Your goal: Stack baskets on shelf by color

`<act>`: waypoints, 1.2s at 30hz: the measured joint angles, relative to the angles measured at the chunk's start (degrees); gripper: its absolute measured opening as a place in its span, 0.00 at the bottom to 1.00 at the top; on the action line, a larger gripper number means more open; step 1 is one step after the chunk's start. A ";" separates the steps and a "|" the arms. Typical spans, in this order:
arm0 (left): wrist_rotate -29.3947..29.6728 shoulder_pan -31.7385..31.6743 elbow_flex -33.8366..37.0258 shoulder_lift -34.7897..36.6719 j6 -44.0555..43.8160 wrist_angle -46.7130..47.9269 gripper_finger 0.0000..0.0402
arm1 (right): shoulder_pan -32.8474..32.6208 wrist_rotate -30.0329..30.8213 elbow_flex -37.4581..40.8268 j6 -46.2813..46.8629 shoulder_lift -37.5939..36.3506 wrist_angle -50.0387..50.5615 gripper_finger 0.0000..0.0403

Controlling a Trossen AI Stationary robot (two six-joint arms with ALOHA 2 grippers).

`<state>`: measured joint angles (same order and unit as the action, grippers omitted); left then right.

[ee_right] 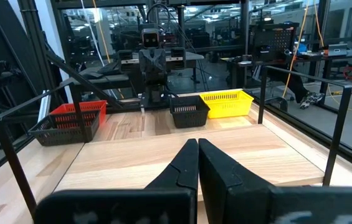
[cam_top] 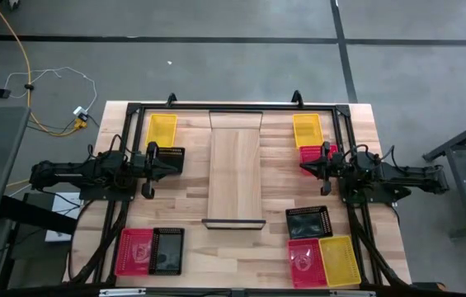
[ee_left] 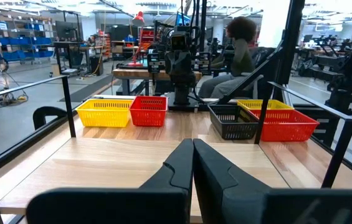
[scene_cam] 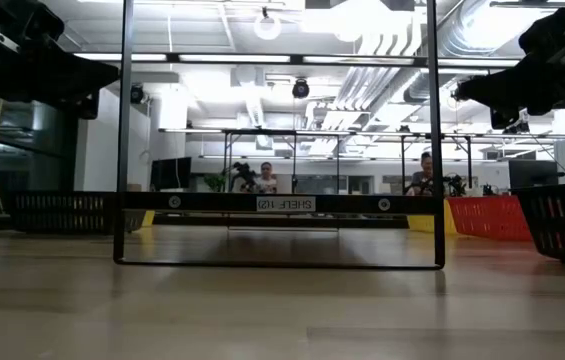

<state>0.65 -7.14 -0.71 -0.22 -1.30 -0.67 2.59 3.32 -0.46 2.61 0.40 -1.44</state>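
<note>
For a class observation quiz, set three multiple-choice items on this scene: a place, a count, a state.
1. The long pale wooden plank shelf lies: A at the table's middle; B at its left edge; C on the floor.
2. Yellow plastic mesh baskets: A one; B three; C five.
3. The left end effector is: A shut, empty; B gripping a basket; C wide open.
Answers: A, it sits mid-table; B, three show from above; A, its fingers meet on nothing.
</note>
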 joint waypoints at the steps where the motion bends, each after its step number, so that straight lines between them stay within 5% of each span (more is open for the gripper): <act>1: 0.02 -0.02 0.00 0.00 -0.02 -0.02 0.00 | 0.00 0.23 0.00 0.00 0.00 -0.01 0.00; 6: 0.01 -0.02 -0.01 0.00 0.00 0.00 0.00 | 0.00 1.70 0.00 6.00 0.04 -2.44 0.00; 14: 0.00 -0.01 0.00 0.00 0.00 -0.02 0.00 | 0.04 18.01 -1.10 7.20 3.62 -28.45 0.00; 18: 0.00 0.00 0.00 -0.01 -0.02 0.00 0.00 | 0.01 22.18 -8.96 6.55 13.38 -23.67 0.01; 21: 0.00 -0.02 -0.02 -0.01 0.00 0.00 0.00 | 0.32 32.17 -16.38 7.79 22.79 -12.46 0.05; 24: 0.02 -0.01 0.00 -0.01 -0.01 0.00 0.00 | 2.53 35.93 -24.12 12.64 32.18 1.13 0.15; 30: 0.00 -0.02 0.00 -0.01 0.00 0.00 0.00 | 11.66 34.91 -33.03 25.01 48.89 19.26 0.41; 36: 0.01 -0.01 0.00 0.00 -0.01 0.00 0.00 | 21.82 26.09 -34.30 31.18 62.57 19.99 0.57</act>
<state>0.65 -7.15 -0.71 -0.22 -1.31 -0.67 24.41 29.42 -34.76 33.79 62.97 18.55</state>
